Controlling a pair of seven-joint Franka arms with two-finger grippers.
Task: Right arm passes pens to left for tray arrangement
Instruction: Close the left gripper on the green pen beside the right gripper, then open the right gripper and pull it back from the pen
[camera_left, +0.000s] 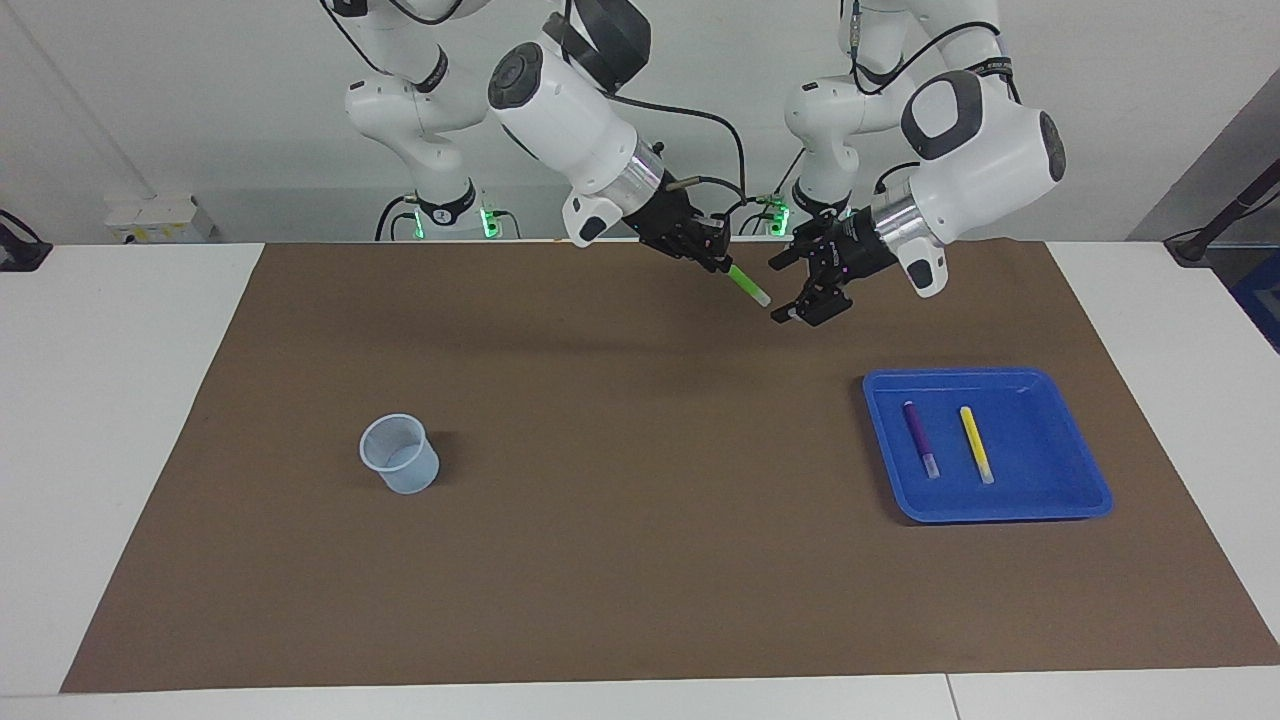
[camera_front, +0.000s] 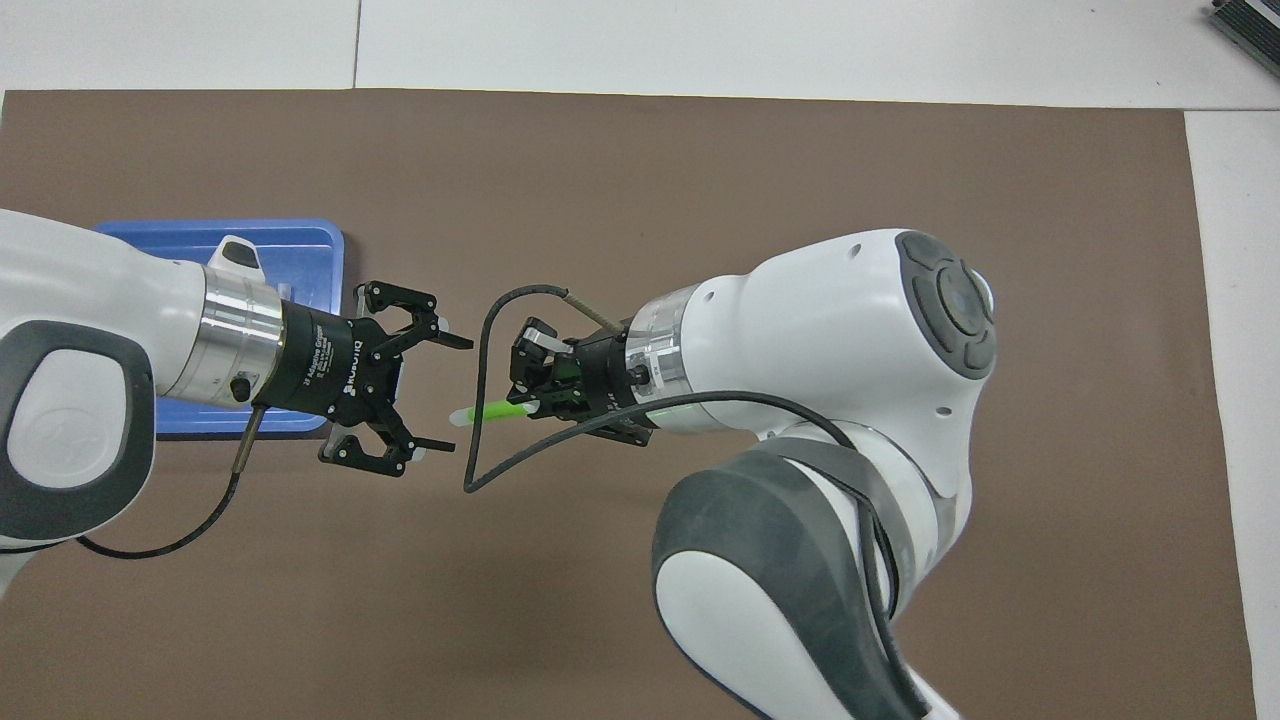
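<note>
Three pens (camera_left: 919, 437), one tray (camera_left: 1085, 470), one cup (camera_left: 400, 455)

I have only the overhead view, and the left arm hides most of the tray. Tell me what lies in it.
Observer: The facing view shows two pens in the tray: the purple pen and the yellow pen, side by side and apart.
Operator: Report anything outside my frame.
Observer: A translucent cup stands upright on the mat, toward the right arm's end of the table.
Operator: Give me the handover height.
Observer: The right gripper, shut on the green pen, and the open left gripper are both up in the air over the mat. The pen slants down toward the left gripper.
</note>
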